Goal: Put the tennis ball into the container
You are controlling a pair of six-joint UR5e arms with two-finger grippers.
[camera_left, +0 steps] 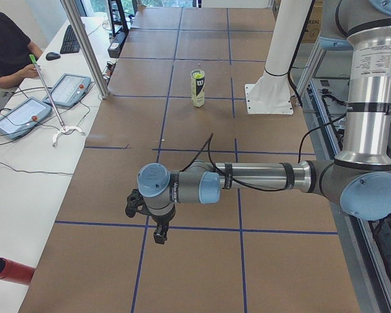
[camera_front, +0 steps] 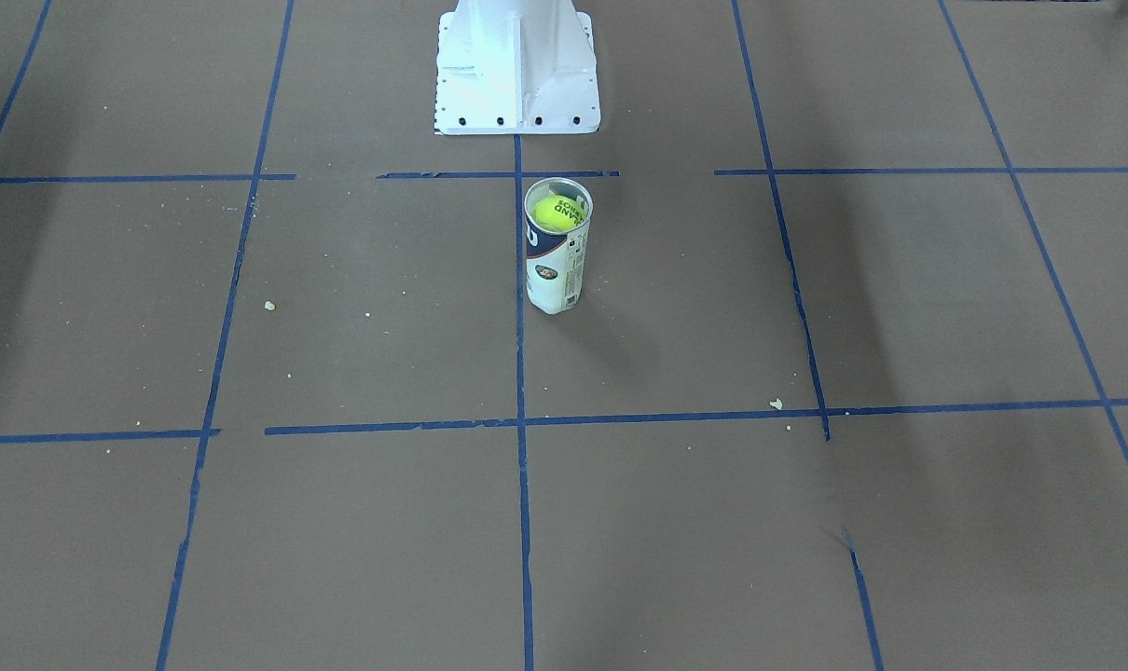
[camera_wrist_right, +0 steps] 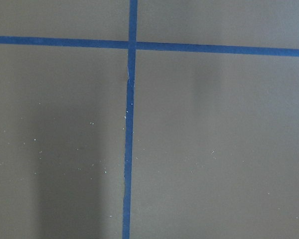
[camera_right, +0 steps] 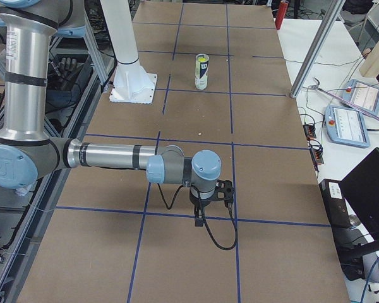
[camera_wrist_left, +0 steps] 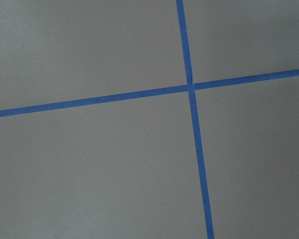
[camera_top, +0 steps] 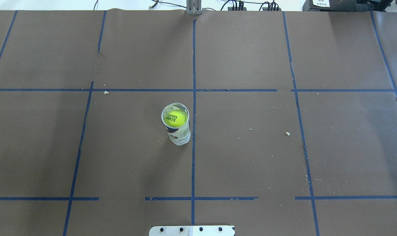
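The clear container [camera_front: 555, 270] with its blue and white label stands upright near the table's middle, close to the robot's base. The yellow-green tennis ball [camera_front: 560, 212] sits inside it near the open top, lettering up. From overhead, the ball [camera_top: 175, 118] shows within the container's rim [camera_top: 179, 134]. Both arms hang far from it at the table's ends. The left gripper [camera_left: 159, 233] appears only in the left side view and the right gripper [camera_right: 199, 219] only in the right side view, so I cannot tell whether either is open or shut. The wrist views hold only brown paper and blue tape.
The white robot pedestal [camera_front: 517, 65] stands just behind the container. Blue tape lines grid the brown tabletop [camera_top: 251, 147]. A side bench holds tablets [camera_left: 39, 104] with an operator [camera_left: 6, 45] beside them. A red cylinder [camera_left: 10, 270] stands at the bench's near end.
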